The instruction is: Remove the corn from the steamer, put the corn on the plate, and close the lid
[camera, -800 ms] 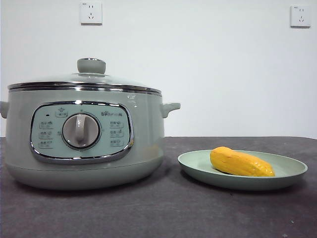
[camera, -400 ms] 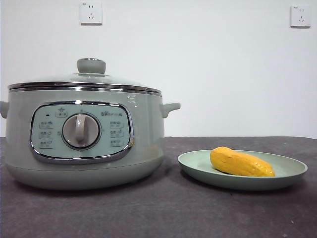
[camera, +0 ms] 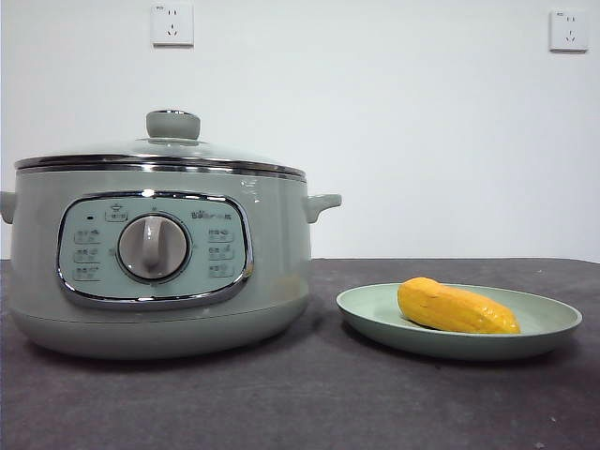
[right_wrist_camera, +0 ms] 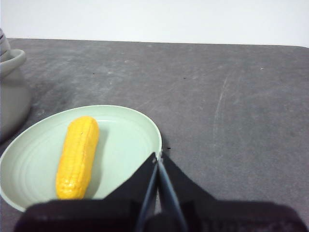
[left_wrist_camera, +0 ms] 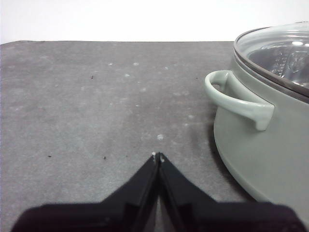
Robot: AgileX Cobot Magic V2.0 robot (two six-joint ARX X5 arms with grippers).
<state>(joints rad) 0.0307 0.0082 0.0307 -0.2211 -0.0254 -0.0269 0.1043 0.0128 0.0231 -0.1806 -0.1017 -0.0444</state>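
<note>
The corn (camera: 457, 308) lies on its side on the plate (camera: 375, 314), which sits on the dark tabletop (camera: 300, 403) just right of the steamer (camera: 272, 272). The lid (camera: 159, 150) rests on the steamer's rim, knob up. The left claw (left_wrist_camera: 158, 156) hangs low over bare tabletop beside the steamer's side handle, jaws pressed together, gripping nothing. The right claw (right_wrist_camera: 158, 155) sits by the plate's edge, jaws likewise together and empty, apart from the corn.

Clear glass lid (camera: 159, 150) with chrome rim, glossy corn (camera: 457, 308), smooth matt plate (camera: 553, 330), rough grey table (camera: 309, 403).
</note>
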